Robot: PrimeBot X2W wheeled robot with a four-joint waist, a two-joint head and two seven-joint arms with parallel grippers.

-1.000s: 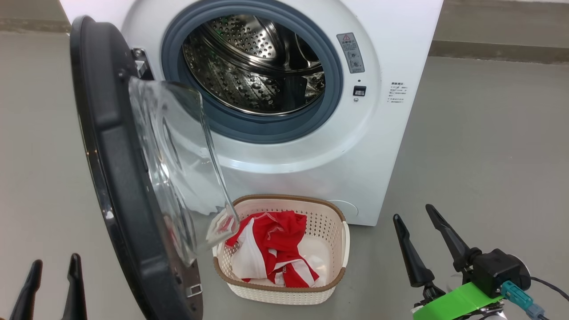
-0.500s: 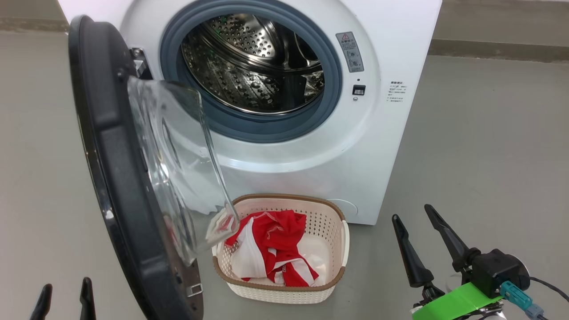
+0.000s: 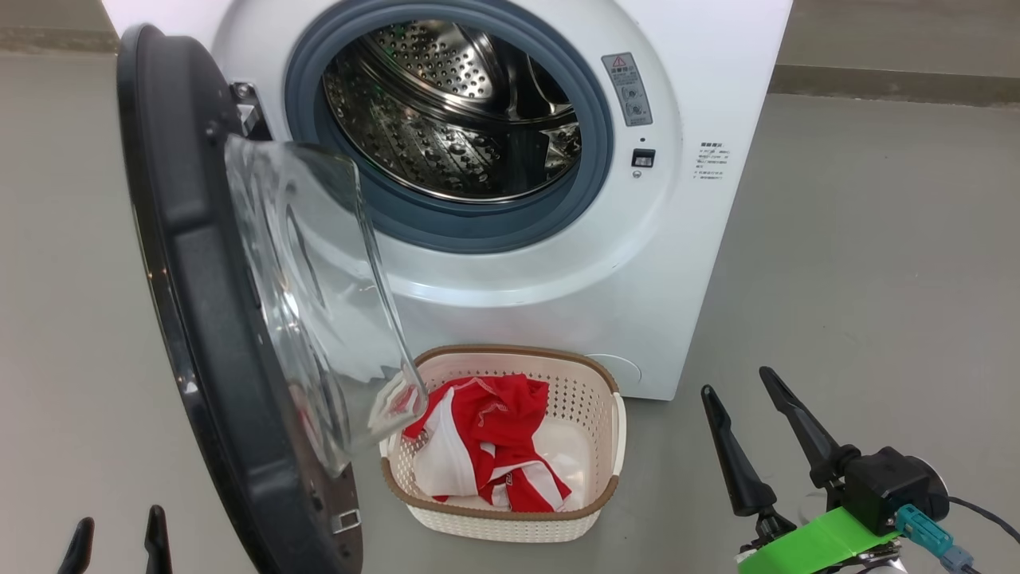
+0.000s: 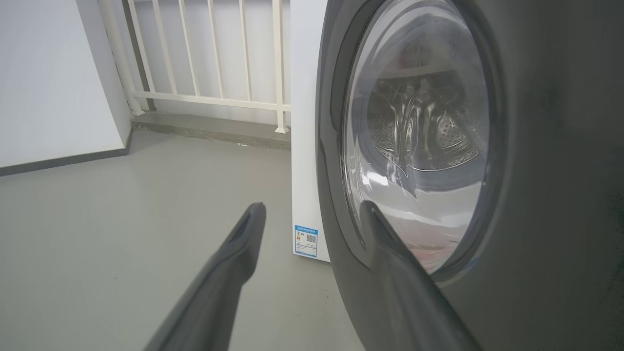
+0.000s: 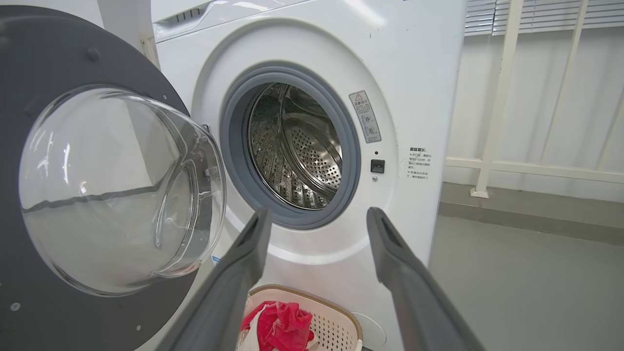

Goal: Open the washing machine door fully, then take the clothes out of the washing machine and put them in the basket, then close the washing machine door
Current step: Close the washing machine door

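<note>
The washing machine [image 3: 677,239] stands with its steel drum [image 3: 454,112] bare of laundry where I can see in. The washing machine door [image 3: 199,319] hangs open to the left, its glass bowl facing right. The red and white clothes [image 3: 494,422] lie in the basket [image 3: 518,351] on the floor in front of the machine. My left gripper [image 3: 118,526] is open, low and left of the door. In the left wrist view the left gripper [image 4: 313,207] is close to the door's black outer face [image 4: 536,146]. My right gripper [image 3: 737,383] is open and holds nothing, right of the basket.
Grey floor spreads on both sides of the machine. A white railing [image 4: 214,58] on a low ledge runs behind it, with a white wall at the left. The right wrist carries a green part [image 3: 813,542] and a cable. The basket [image 5: 336,326] sits partly under the door's glass.
My left gripper has sunk lower in the head view, so less of its fingers shows. The head camera has shifted slightly. The right gripper, door, basket and clothes have stayed put.
</note>
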